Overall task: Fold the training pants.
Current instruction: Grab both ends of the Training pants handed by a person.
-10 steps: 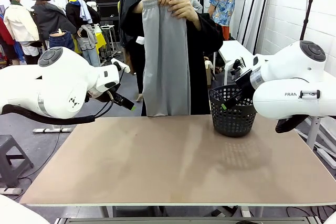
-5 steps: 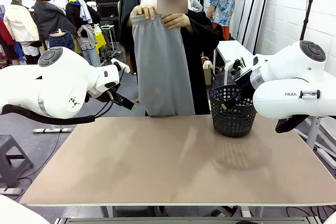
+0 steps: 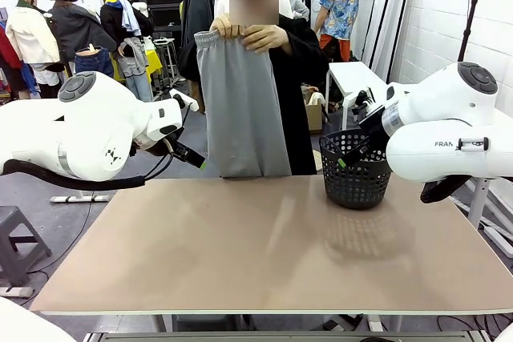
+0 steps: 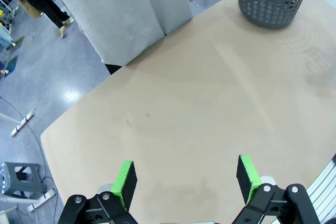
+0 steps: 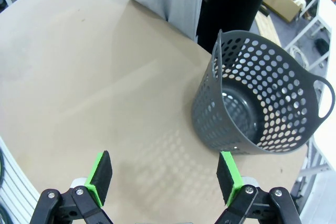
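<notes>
Training pants (image 3: 240,110) — one light grey pair — are held up by the gathered waistband at the far side of one tan table (image 3: 264,262). The legs hang straight down together, with the hem level with the far edge; whether fabric and tabletop touch cannot be told. The waistband is gripped at chest height by the two hands of a person in black, one hand (image 3: 228,31) just beside the other hand (image 3: 266,38). Two white arms are poised at the table's sides, the left arm (image 3: 88,130) at picture left and the right arm (image 3: 457,130) opposite. One black perforated basket (image 3: 355,170) is stood upright on the far right part of the table, near the hanging pants but apart from them. Two grippers are seen above bare tabletop — the left gripper (image 4: 186,178) and the right gripper (image 5: 165,176). Each has its jaws spread wide, with nothing held between its two green pads.
</notes>
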### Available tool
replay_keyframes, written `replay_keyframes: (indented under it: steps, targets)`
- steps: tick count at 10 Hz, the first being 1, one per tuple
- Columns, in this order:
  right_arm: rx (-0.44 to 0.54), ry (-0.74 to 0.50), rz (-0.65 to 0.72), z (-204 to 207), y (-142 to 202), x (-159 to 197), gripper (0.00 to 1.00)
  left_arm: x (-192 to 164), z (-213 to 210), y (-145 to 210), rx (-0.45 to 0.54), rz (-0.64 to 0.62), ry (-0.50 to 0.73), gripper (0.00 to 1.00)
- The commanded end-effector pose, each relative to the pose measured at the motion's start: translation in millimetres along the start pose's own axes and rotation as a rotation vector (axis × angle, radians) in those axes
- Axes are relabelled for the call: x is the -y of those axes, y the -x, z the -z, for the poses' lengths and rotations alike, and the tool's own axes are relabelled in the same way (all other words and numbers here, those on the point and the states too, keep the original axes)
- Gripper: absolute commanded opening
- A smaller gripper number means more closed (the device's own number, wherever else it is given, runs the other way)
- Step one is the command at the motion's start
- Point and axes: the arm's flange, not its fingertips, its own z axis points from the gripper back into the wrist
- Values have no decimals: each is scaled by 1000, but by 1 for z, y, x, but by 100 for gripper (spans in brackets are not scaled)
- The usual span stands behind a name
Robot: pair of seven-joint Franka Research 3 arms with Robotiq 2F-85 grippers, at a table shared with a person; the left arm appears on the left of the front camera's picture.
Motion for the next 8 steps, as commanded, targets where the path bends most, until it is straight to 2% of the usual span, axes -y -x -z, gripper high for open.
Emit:
replay_keyframes:
  steps: [1,8]
  targets:
    - [0,2,1,0,0,1,100,0,1,0,-1,-1,0,100]
    - [0,2,1,0,0,1,100,0,1,0,-1,-1,0,100]
